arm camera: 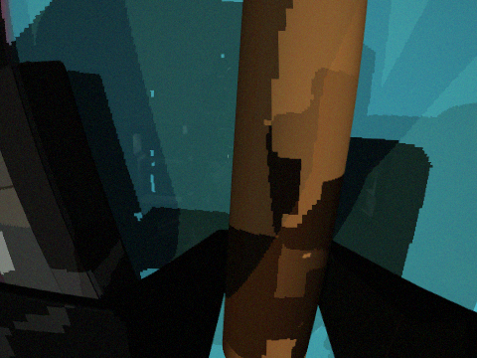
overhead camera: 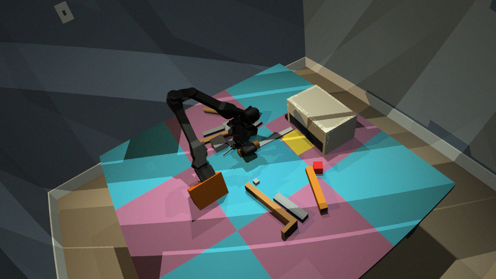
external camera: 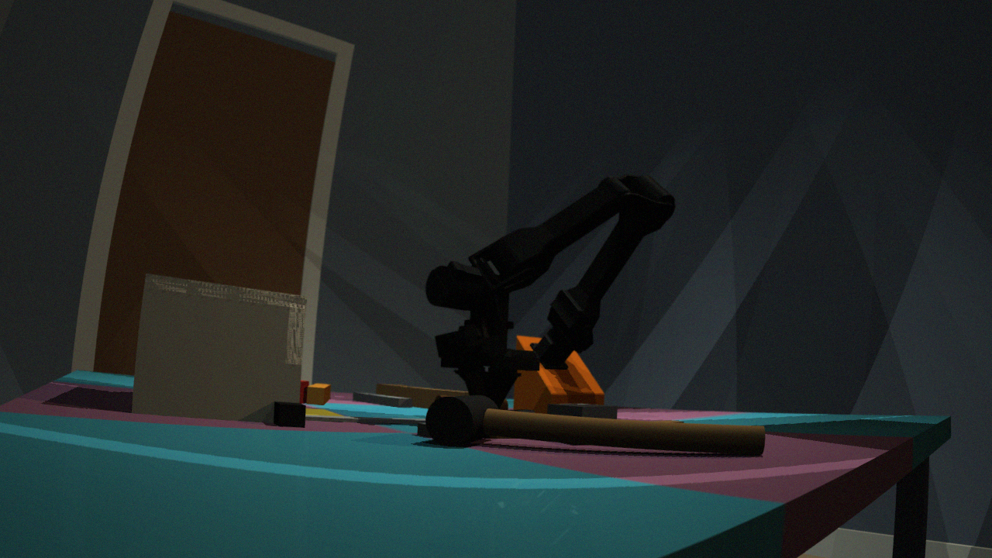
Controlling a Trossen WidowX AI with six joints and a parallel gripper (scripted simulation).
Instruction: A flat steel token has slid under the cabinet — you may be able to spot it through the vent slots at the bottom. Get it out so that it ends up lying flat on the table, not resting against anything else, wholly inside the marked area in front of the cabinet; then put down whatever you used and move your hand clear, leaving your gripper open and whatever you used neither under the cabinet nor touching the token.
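Note:
The cream cabinet [overhead camera: 320,107] [external camera: 218,346] stands at the back, dark vent slots low on its front. I cannot make out the token. The marked area is a yellow patch [overhead camera: 298,142] [external camera: 325,413] in front of the cabinet. My gripper [overhead camera: 248,149] [arm camera: 269,245] is shut on the round brown handle [overhead camera: 255,143] [arm camera: 303,99] of a tool, low over the table. The tool's long flat grey blade [overhead camera: 275,137] [external camera: 391,420] reaches toward the cabinet; its visible end is by the yellow patch's back corner, at the cabinet's front. In the exterior view the mallet partly hides the fingers.
A mallet [external camera: 624,431], a grey bar [overhead camera: 213,130] and a grey block [overhead camera: 218,142] lie near the arm. A black block [external camera: 289,414] is by the cabinet. Nearer lie a red cube [overhead camera: 317,166], an orange bar [overhead camera: 316,189], an L-shaped stick [overhead camera: 270,204] and another grey bar [overhead camera: 290,206].

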